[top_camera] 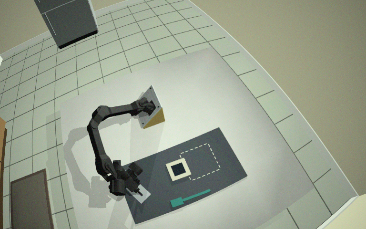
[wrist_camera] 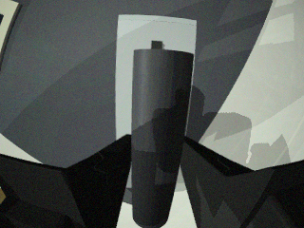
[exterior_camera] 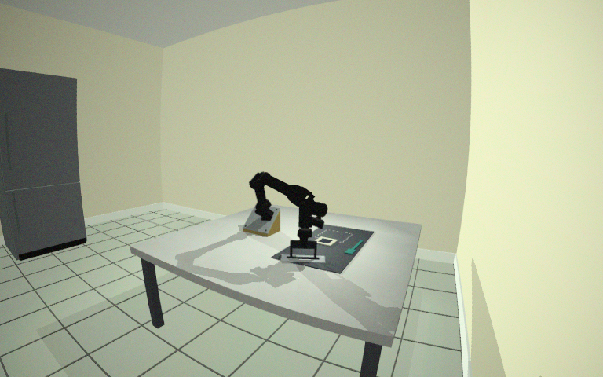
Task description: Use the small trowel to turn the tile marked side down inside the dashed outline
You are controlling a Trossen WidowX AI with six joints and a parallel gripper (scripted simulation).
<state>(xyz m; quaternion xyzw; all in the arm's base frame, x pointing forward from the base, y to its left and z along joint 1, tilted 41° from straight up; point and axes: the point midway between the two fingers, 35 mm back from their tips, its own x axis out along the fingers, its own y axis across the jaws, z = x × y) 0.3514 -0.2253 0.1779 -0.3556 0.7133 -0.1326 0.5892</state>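
My gripper point(top_camera: 137, 188) point(exterior_camera: 303, 256) point(wrist_camera: 155, 142) is shut on the dark, thick handle of the trowel. The pale flat blade of the trowel point(top_camera: 146, 193) point(wrist_camera: 124, 71) is low over the left end of the dark mat point(top_camera: 232, 167) point(exterior_camera: 330, 263); whether it touches is hard to tell. The square tile point(top_camera: 178, 169) point(exterior_camera: 327, 241) lies flat on the mat, to the right of the trowel, with a dark square in a cream border facing up. It overlaps the left side of the dashed outline point(top_camera: 208, 144). A tile corner shows at the wrist view's upper left.
A teal flat tool with a thin handle point(top_camera: 176, 202) point(exterior_camera: 351, 250) lies along the mat's front edge. The arm's wedge-shaped base point(top_camera: 157, 119) point(exterior_camera: 268, 228) stands behind the mat on the pale table point(top_camera: 205, 80) point(exterior_camera: 213, 266).
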